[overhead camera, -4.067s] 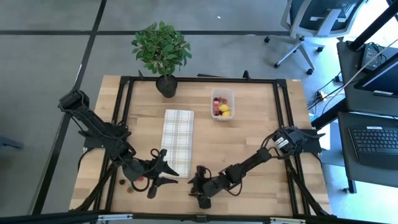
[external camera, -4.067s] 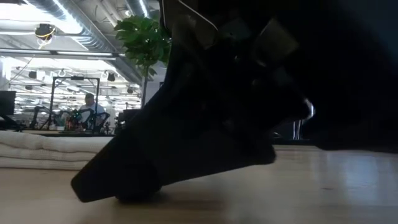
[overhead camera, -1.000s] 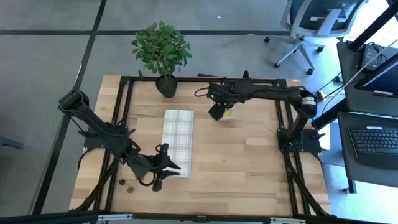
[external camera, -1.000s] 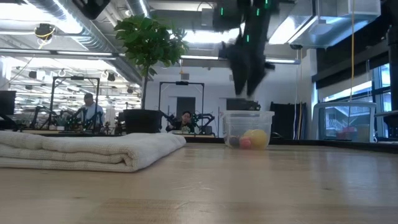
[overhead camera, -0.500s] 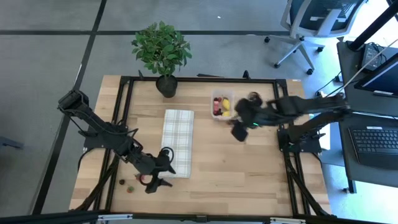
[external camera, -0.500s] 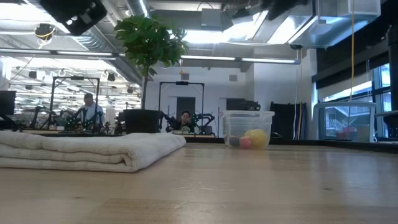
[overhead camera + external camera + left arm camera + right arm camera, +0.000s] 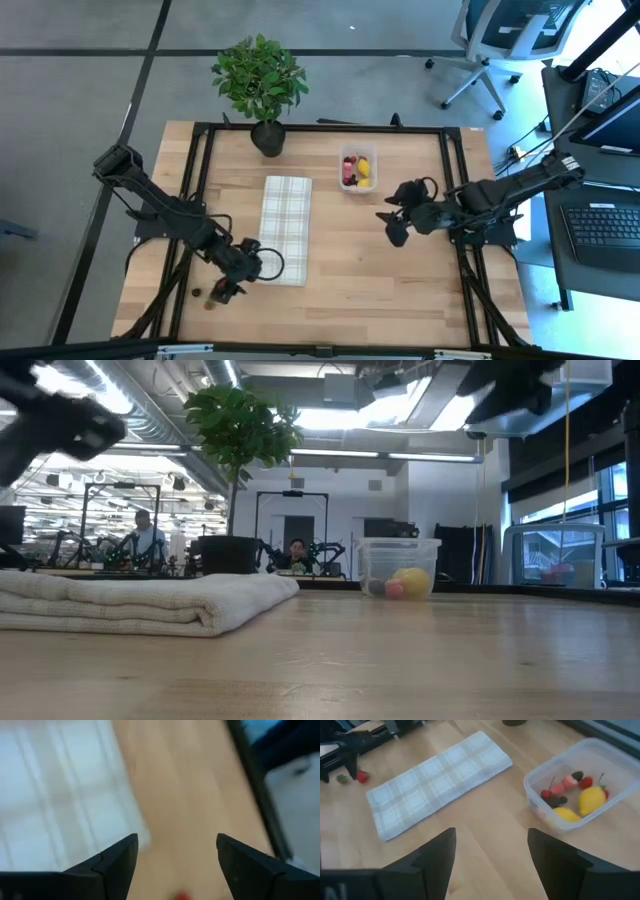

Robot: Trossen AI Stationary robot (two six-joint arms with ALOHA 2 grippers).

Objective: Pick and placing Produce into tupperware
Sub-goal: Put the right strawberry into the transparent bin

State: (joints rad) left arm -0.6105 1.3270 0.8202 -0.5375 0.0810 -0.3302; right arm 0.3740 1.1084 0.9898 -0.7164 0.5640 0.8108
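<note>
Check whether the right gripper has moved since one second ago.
Yes. In the high view the right gripper has swung off the tupperware, from over its plant-side edge to the bare table on its near right side, jaws open and empty.

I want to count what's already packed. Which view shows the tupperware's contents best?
The right wrist view: the tupperware sits open to the camera, two yellow pieces and red, pink and dark ones distinct. The high view shows it tiny; the low view only side-on; the left wrist view misses it.

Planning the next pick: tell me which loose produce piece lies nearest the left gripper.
The small red piece, just beside the left gripper; the dull green piece lies beyond it.
</note>
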